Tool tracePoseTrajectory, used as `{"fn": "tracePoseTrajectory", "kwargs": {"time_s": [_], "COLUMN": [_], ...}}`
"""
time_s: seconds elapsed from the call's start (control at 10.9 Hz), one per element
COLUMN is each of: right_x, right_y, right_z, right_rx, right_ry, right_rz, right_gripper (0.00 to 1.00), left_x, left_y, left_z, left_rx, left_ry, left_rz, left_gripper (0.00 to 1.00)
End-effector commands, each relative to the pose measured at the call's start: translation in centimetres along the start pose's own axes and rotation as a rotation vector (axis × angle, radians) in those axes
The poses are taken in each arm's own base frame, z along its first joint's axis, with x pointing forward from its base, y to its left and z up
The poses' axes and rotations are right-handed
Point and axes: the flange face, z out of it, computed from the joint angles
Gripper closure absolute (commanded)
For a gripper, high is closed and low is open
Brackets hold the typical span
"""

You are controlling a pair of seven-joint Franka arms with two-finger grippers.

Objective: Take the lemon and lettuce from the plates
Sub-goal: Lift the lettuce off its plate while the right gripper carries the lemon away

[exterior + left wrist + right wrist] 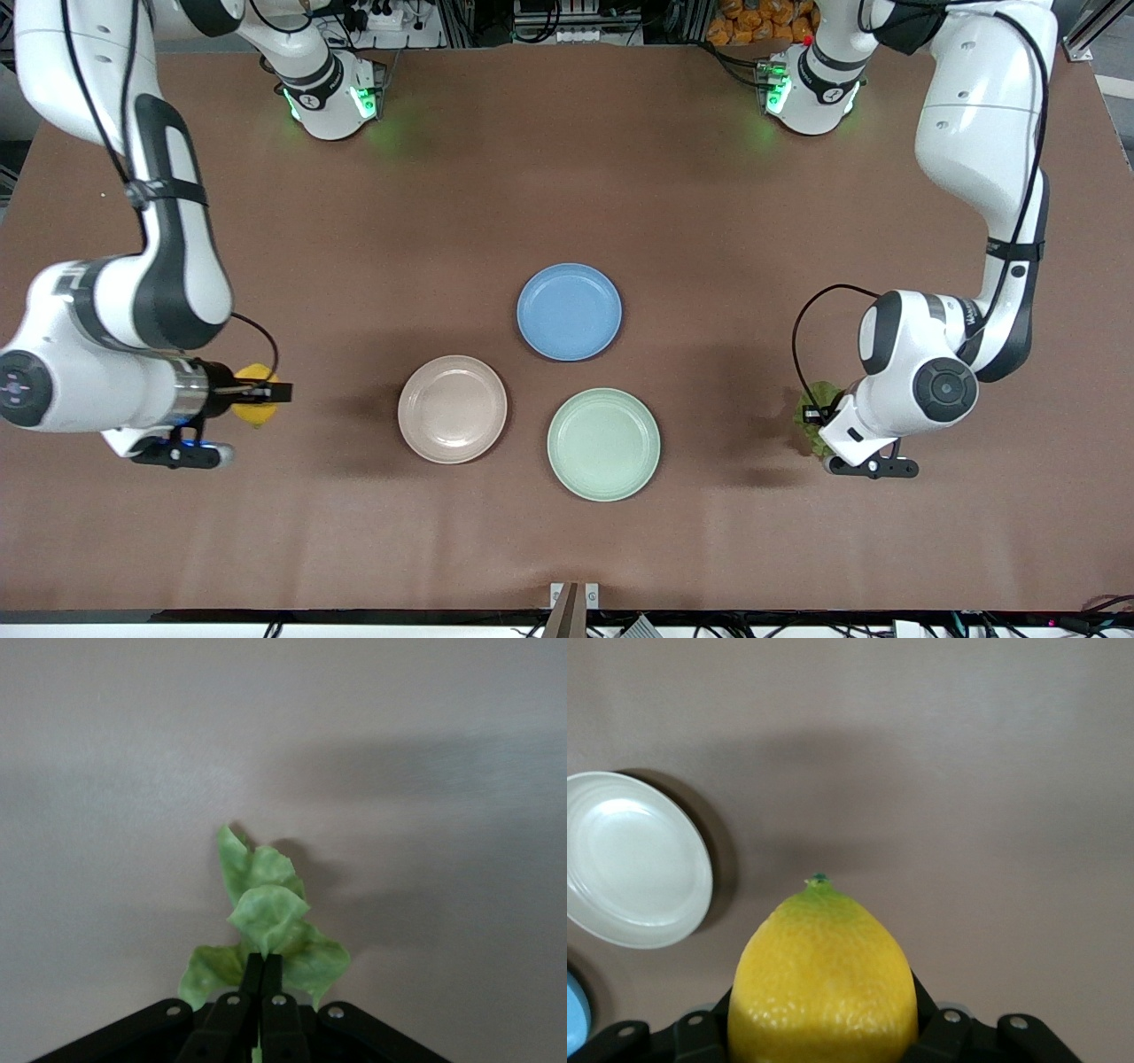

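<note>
My right gripper (257, 392) is shut on the yellow lemon (252, 409) and holds it over bare table at the right arm's end, beside the beige-pink plate (452, 408). In the right wrist view the lemon (822, 979) fills the space between the jaws, and the beige-pink plate (629, 858) lies empty. My left gripper (811, 414) is shut on the green lettuce (817, 404) over bare table at the left arm's end, beside the mint green plate (603, 443), which is empty. In the left wrist view the lettuce (266, 926) hangs from the closed fingertips.
An empty blue plate (569, 311) lies farther from the front camera than the two other plates, mid-table. Brown table surface stretches all round the plates. Both arm bases stand along the table edge farthest from the camera.
</note>
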Motion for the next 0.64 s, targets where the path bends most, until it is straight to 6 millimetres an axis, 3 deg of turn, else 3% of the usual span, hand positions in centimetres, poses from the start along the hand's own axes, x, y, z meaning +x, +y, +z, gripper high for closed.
{"fn": "tracePoseTrajectory", "kwargs": {"time_s": [0.0,0.18,0.28,0.37,0.55], "right_x": [-3.4,-5.6,-6.5,-7.4,-9.5], "right_y": [5.0,7.2,8.4,9.2,10.4], "right_z": [-2.6,-2.9,-3.0,-2.9,-1.3], "right_rx": [0.022,0.008,0.005,0.009,-0.006], "right_ry": [-0.008,-0.018,-0.011,-0.008,0.009], "right_rz": [-0.049,-0.04,-0.023,-0.012,-0.01], "right_gripper": [0.33,0.33,0.33,0.33,0.33], "left_x": [0.1,0.2,0.2,0.3,0.4], "left_y": [-1.0,-1.7,-2.0,-2.5,-2.5], "left_z": [0.9,0.9,0.9,0.7,-0.1], "left_rx": [0.057,0.086,0.091,0.104,0.114], "left_ry": [-0.007,-0.003,-0.003,0.003,0.017], "left_rz": [-0.028,-0.011,-0.01,-0.007,-0.005], "left_gripper": [0.99,0.77,0.49,0.0,0.0]}}
